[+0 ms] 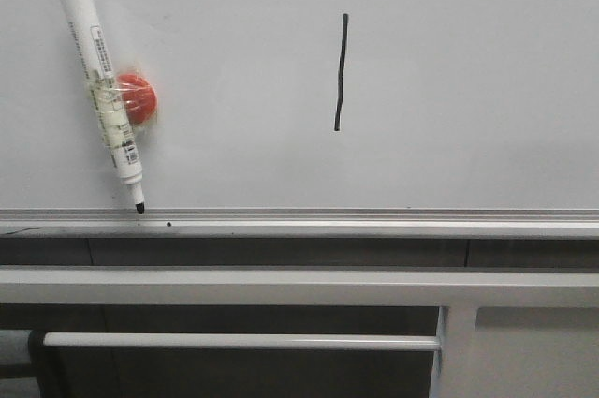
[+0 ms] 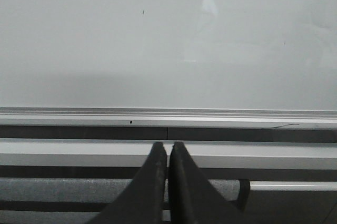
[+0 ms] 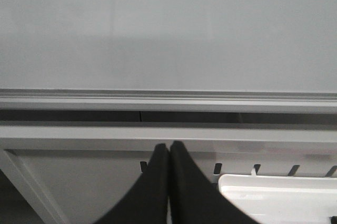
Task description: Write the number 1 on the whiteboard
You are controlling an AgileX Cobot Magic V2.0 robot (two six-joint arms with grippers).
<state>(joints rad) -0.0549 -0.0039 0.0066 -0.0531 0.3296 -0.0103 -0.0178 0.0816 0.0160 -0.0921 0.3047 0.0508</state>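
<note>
The whiteboard (image 1: 468,89) fills the front view, glossy white-grey above a silver tray rail (image 1: 374,222). The number 1 (image 1: 341,72), a thin black slightly wavy upright stroke, is drawn a little right of the middle. A white marker pen (image 1: 101,89) with a black cap end leans on the board at the left, taped to an orange-red magnet (image 1: 138,98), tip down on the rail. No gripper appears in the front view. My left gripper (image 2: 168,146) is shut and empty, below the whiteboard (image 2: 168,39). My right gripper (image 3: 169,145) is shut and empty too, below the whiteboard (image 3: 168,29).
A tiny black dot (image 1: 168,224) marks the rail near the pen tip. Grey metal bars (image 1: 281,286) run under the board, with a thinner rod (image 1: 243,341) lower down. A white tray-like object (image 3: 279,197) lies beside the right fingers.
</note>
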